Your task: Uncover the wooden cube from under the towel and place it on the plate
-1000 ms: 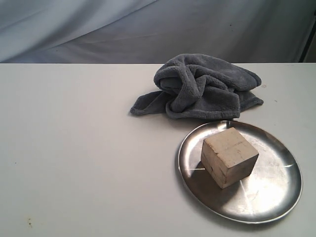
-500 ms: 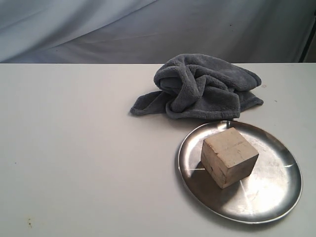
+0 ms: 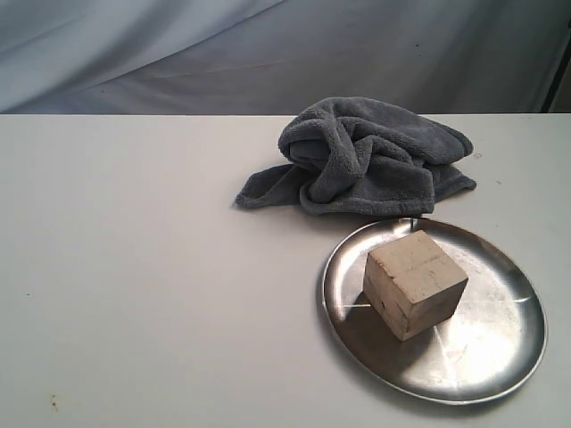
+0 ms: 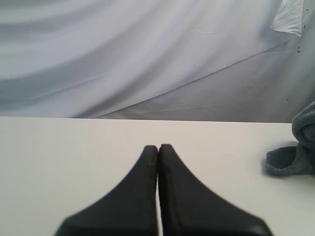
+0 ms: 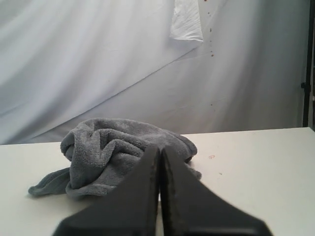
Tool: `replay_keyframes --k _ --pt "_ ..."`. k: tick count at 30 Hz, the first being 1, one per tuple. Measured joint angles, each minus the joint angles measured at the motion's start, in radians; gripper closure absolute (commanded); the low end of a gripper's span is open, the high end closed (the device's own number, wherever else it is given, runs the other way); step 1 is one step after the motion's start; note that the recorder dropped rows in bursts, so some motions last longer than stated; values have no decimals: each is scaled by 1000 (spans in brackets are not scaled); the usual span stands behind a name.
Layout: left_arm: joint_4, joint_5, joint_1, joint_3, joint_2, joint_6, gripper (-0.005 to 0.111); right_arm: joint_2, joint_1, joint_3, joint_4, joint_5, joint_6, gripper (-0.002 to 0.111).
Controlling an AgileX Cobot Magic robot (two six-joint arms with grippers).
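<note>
Place: staged test bench, lab or studio sort rather than a home
Surface: plain matte white tabletop (image 3: 134, 267); faintly speckled
Backdrop: creased pale grey-white cloth sheet (image 3: 268, 53) hung behind the far edge; small white fabric patch (image 5: 186, 19) high on it
Props: dark grey plush towel (image 3: 361, 160), crumpled; round shiny silver metal plate (image 3: 500, 357); pale beige wooden cube (image 3: 413, 281) on the plate

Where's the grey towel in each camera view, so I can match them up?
Exterior view: the towel lies crumpled on the table, just behind the plate.
Left wrist view: only a piece shows, cut off at the frame edge, to one side of the left gripper.
Right wrist view: the whole heap, just beyond the right gripper.
Shared landmark: the draped backdrop behind the table.
</note>
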Motion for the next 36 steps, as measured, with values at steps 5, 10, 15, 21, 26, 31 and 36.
replay_keyframes --k 5,10,15,21,26,31,36 --pt "0 0 0 0 0 0 105 0 0 62 -28 -104 -46 108" --pt "0 0 0 0 0 0 105 0 0 109 -129 -134 -62 108" --pt "0 0 0 0 0 0 105 0 0 116 -180 -124 -66 108" --pt "0 0 0 0 0 0 105 0 0 116 -199 -121 -68 108" --pt "0 0 0 0 0 0 105 0 0 116 -199 -121 -68 108" --pt "0 0 0 0 0 0 105 0 0 116 -199 -121 -68 108" --pt "0 0 0 0 0 0 105 0 0 116 -199 -121 -68 108"
